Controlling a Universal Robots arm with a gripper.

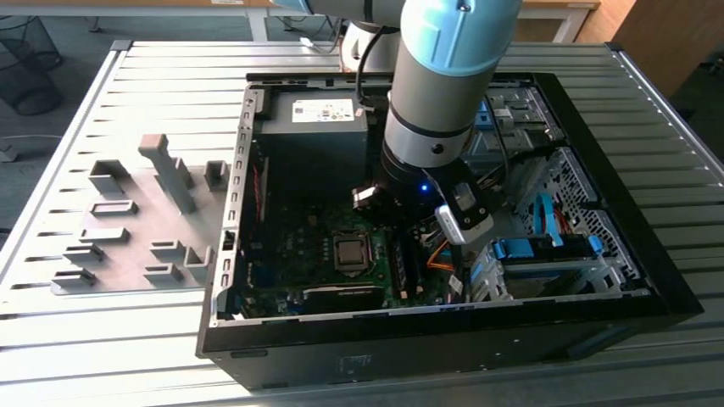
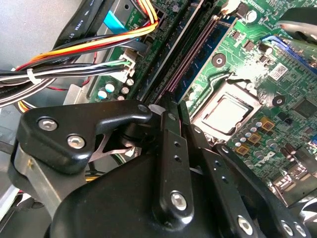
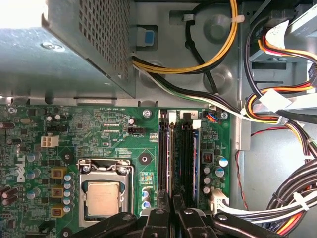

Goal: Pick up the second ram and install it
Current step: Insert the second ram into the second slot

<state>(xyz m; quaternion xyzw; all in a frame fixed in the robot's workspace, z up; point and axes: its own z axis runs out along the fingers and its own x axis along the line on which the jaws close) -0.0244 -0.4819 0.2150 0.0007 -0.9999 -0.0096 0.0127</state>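
My gripper [image 3: 173, 210] is down inside the open computer case [image 1: 633, 280], over the memory slots of the green motherboard [image 3: 99, 134]. Its black fingers [image 2: 168, 144] stand close together on the near end of a thin board seen edge-on, the second ram [image 3: 170, 148], which runs along a long black slot [image 2: 190, 57]. The stick stands upright in line with that slot. How deep it sits I cannot tell. A blue-green stick [image 2: 218, 42] stands in a neighbouring slot. In the exterior view only the fingertips of the gripper [image 1: 394, 227] are lost from sight.
The processor socket [image 3: 101, 198] lies beside the slots. Bundled orange, yellow and black cables [image 3: 277, 114] run close on the other side. The perforated power supply [image 3: 74, 44] is beyond the board. Grey fixture blocks [image 1: 136, 220] stand on the slatted table at the exterior view's left.
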